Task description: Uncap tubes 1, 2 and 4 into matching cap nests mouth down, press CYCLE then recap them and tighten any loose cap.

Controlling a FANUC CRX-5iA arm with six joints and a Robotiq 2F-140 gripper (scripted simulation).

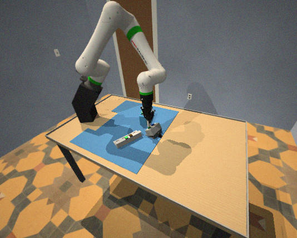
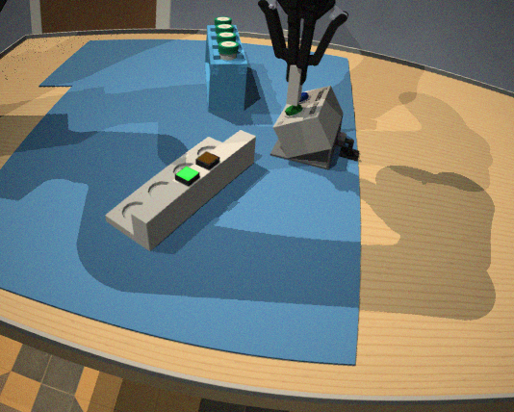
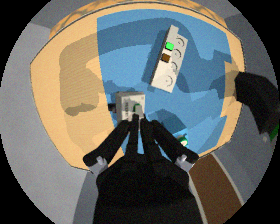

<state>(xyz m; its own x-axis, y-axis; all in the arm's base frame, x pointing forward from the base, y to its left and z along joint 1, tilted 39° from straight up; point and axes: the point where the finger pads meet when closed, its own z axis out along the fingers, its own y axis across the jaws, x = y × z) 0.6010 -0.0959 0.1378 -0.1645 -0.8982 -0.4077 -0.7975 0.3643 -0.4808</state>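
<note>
My gripper (image 2: pixel 295 98) (image 1: pixel 149 124) (image 3: pixel 138 110) is shut with nothing between the fingers. Its closed fingertips point down onto the green READY key (image 2: pixel 293 111) on the small grey desk (image 2: pixel 308 132) (image 1: pixel 154 130) (image 3: pixel 125 103). The blue CYCLE key (image 2: pixel 303 96) sits just behind the fingertips. The blue decapping station (image 2: pixel 226 79) stands at the back with green caps on all its tubes (image 2: pixel 228 46) (image 2: pixel 222 20). The grey cap tray (image 2: pixel 192 199) (image 1: pixel 122 142) (image 3: pixel 166 75) has empty nests (image 2: pixel 132 208). Its green lamp (image 2: pixel 187 175) (image 3: pixel 168 46) is lit and its amber lamp (image 2: pixel 207 159) is dark.
Everything stands on a blue mat (image 2: pixel 241 279) on a wooden table (image 2: pixel 433 289). The arm's black base (image 1: pixel 84 104) is at the table's far left corner. A small black part (image 2: pixel 348 146) sticks out behind the desk.
</note>
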